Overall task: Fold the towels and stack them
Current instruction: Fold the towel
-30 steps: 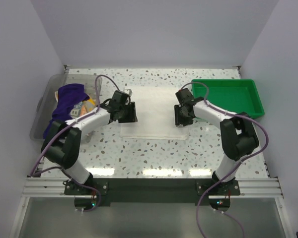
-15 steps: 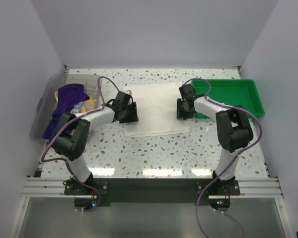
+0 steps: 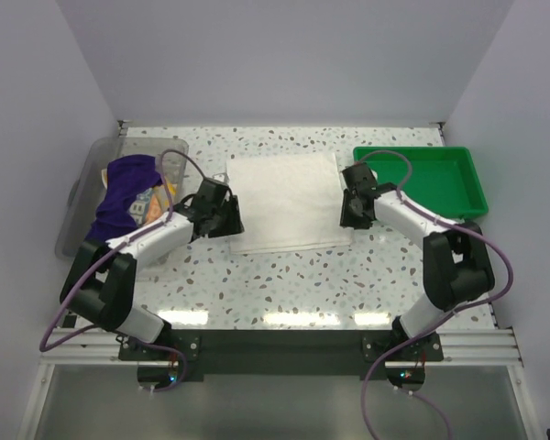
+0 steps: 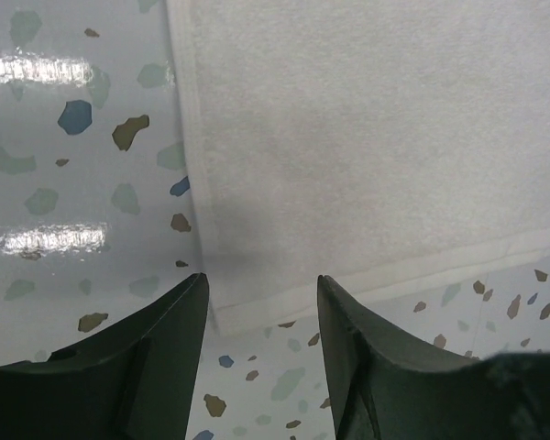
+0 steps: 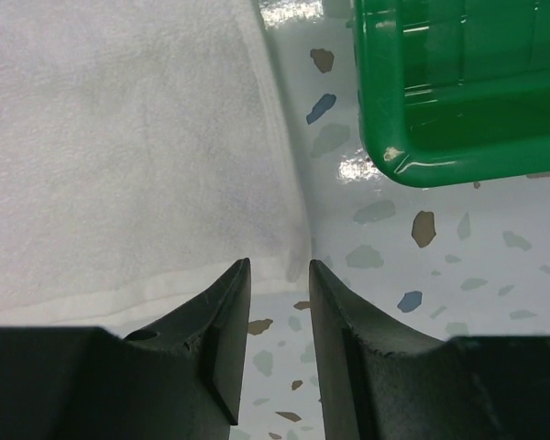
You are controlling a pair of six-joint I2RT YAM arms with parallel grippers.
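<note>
Nearby, green tray [image 3: 423,180] flanks white towel [image 3: 284,202]; clear bin [image 3: 74,218] holds purple towel [image 3: 124,188].

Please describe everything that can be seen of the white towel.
The white towel is plain, soft terry cloth with a flat hemmed band along its edges. It lies flat and smooth on the speckled table, near the middle. The open left pincer and open right pincer are at its near corners; neither grips it.

The white towel [image 4: 367,128] is matt, nubbly terry cloth, the speckled surface [image 4: 73,156] smooth and glossy (lamp glare streaks it), the green tray [image 5: 440,110] shiny hard plastic.
</note>
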